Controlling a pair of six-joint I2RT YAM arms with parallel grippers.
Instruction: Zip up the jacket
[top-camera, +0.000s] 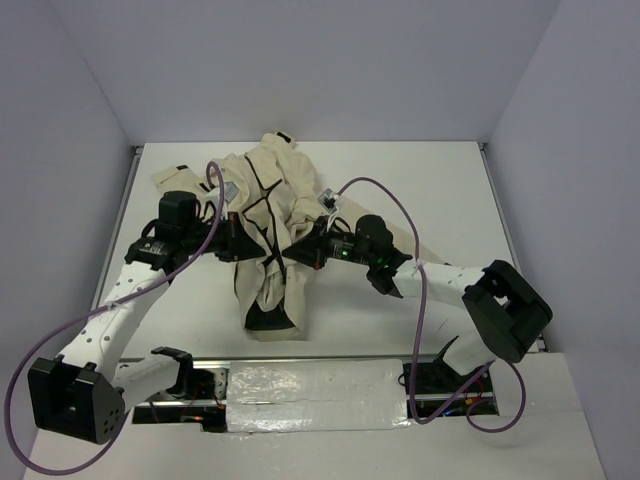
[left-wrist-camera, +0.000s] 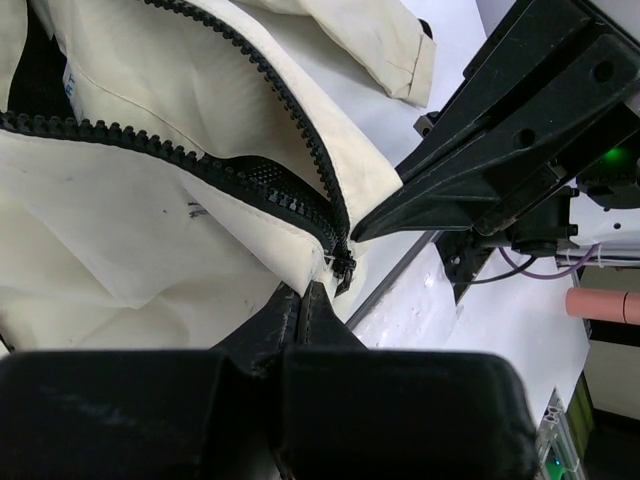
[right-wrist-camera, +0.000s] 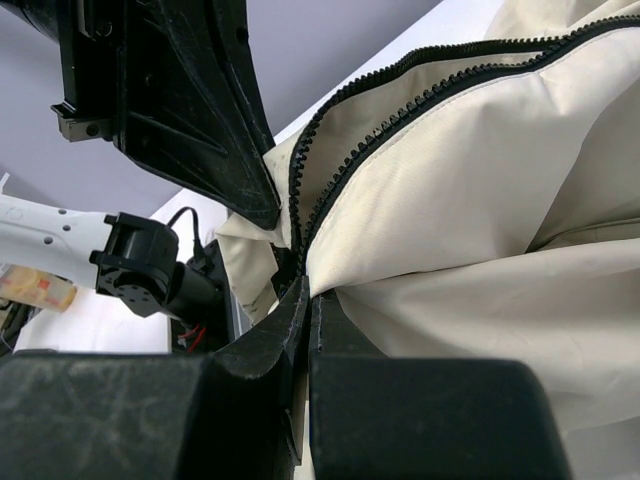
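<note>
1. The jacket lay crumpled on the table, left of the middle and toward the far side. Its dark lining showed at the near end.
2. Its zipper was open along all the length in view. Two rows of dark teeth ran apart and met only at the slider, which sat at the bottom corner of the front.
3. One sleeve lay beyond the zipper and ended in a cuff with a small dark tab.
4. The left gripper was clenched on the jacket's bottom hem, its fingers pressed together on the cloth just beside the slider.
5. The right gripper was likewise clamped on the jacket, pinching the front edge where the two rows of teeth came together.
6. From overhead, the two grippers faced each other across the jacket's middle, one from each side. Their tips were close together with bunched cloth between them.
7. In each wrist view the other gripper's dark finger reached the same corner of cloth. Whether the two tools touched each other could not be told.
8. Purple cables looped along both arms, out to the bases at the near edge of the table.
</note>
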